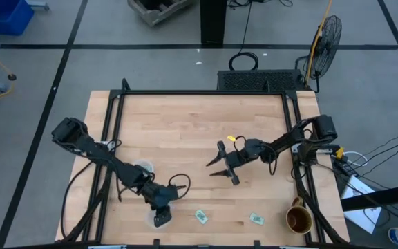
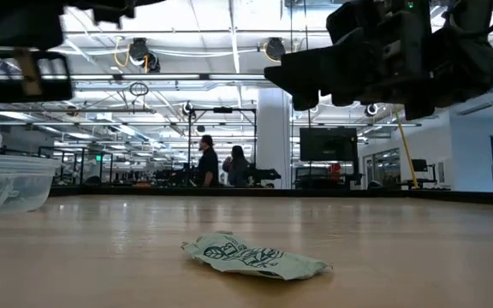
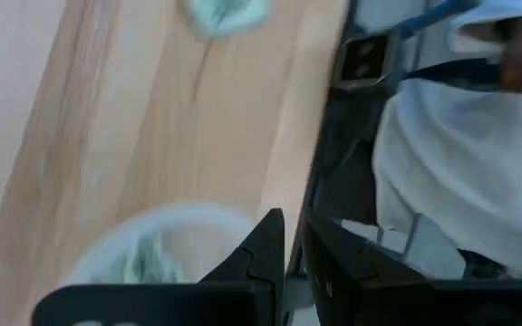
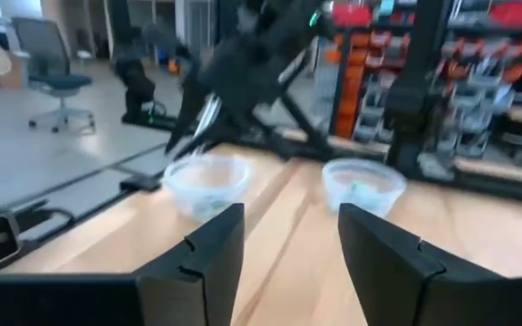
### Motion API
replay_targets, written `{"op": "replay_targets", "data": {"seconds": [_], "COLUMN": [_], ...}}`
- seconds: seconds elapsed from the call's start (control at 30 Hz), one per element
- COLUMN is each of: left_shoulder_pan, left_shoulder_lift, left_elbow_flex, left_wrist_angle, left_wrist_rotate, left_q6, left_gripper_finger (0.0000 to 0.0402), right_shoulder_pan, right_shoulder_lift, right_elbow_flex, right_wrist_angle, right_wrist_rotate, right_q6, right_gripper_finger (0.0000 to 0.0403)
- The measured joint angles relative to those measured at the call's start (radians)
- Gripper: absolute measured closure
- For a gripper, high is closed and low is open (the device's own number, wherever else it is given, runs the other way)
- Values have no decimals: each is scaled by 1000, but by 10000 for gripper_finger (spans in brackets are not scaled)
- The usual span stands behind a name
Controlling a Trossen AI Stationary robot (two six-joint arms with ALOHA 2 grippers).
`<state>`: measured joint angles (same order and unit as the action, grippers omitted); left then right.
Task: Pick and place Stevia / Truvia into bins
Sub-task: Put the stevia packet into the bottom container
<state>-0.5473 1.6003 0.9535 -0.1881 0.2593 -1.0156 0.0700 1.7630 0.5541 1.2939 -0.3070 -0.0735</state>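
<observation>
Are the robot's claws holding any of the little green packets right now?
No. The right claw is open and empty; the left claw, over a cup, looks nearly closed with nothing between.

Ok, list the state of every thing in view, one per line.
Left tool: fingers close together, over the near cup.
Right tool: open, empty, above mid-table.
Near cup: upright, sachet inside.
Far cup: upright.
Left sachet: flat on table.
Right sachet: flat on table.
Mug: upright, near right corner.

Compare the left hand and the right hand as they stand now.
The left hand sits low over a clear cup at the table's front edge, fingers nearly together. The right hand hangs mid-table, fingers spread wide and empty. Both are dark two-finger hands.
</observation>
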Motion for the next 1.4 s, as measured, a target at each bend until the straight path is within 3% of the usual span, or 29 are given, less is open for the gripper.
{"op": "replay_targets", "data": {"seconds": [0.17, 0.3, 0.43, 0.57, 0.7, 1.0, 1.4], "left_shoulder_pan": [59, 98, 135, 189, 213, 232, 207], "left_shoulder_lift": [-49, -64, -35, 35, 113, 218, 359], "left_elbow_flex": [2, 0, 0, -1, -1, 0, 12], "left_wrist_angle": [65, 57, 37, 109, 195, 407, 610], "left_wrist_rotate": [-5, -82, -183, -134, -63, -22, -24], "left_q6": [174, 311, 462, 549, 617, 720, 841], "left_gripper_finger": [355, 355, 355, 355, 355, 348, 226], "right_shoulder_pan": [51, 121, 197, 257, 291, 315, 314], "right_shoulder_lift": [-118, -262, -387, -470, -503, -501, -501], "right_elbow_flex": [12, 27, 26, 28, 27, 26, 26], "right_wrist_angle": [-303, -622, -811, -913, -1022, -1063, -1052], "right_wrist_rotate": [60, 220, 341, 443, 466, 468, 468], "right_q6": [-17, -71, -66, -19, 49, 73, 42], "right_gripper_finger": [225, 226, 226, 227, 227, 227, 227]}}
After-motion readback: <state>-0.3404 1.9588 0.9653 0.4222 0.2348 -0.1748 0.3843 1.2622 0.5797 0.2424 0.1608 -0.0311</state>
